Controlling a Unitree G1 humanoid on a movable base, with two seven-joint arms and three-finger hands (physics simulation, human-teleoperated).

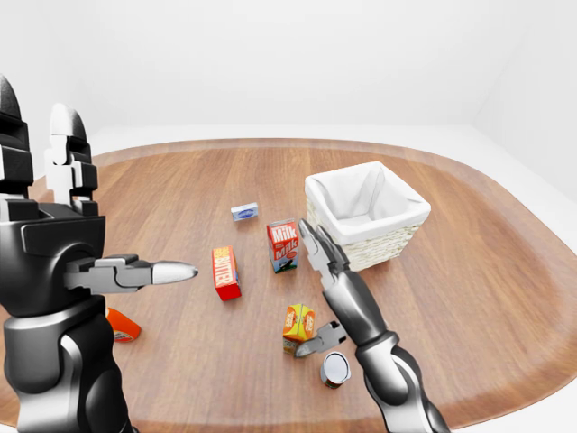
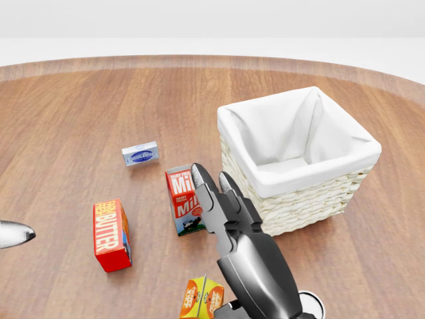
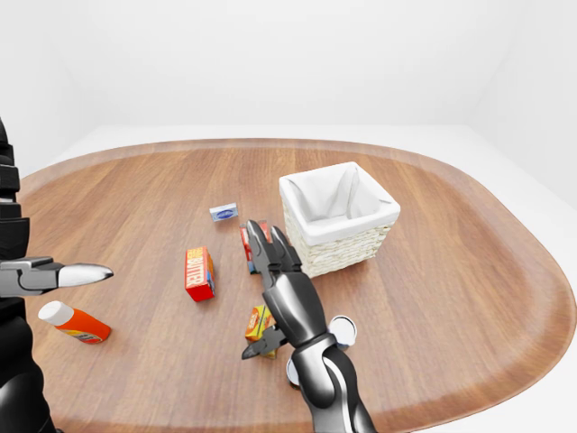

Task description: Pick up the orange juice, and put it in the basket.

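The orange juice (image 1: 298,322) is a small orange and yellow carton standing on the wooden table, low in the middle of the left-eye view. My right hand (image 1: 317,290) is open just right of it, fingers stretched up toward the milk and thumb (image 1: 322,340) at the carton's lower right side. I cannot tell whether it touches. The white-lined wicker basket (image 1: 383,245) stands up and to the right of the hand. My left hand (image 1: 108,262) is raised at the left, open and empty.
A red milk carton (image 1: 283,245) stands behind the juice, to the left of the basket. A red butter box (image 1: 225,272), a small blue box (image 1: 244,211), a metal can (image 1: 334,368) and an orange bottle (image 3: 77,322) lie around on the table (image 1: 469,298).
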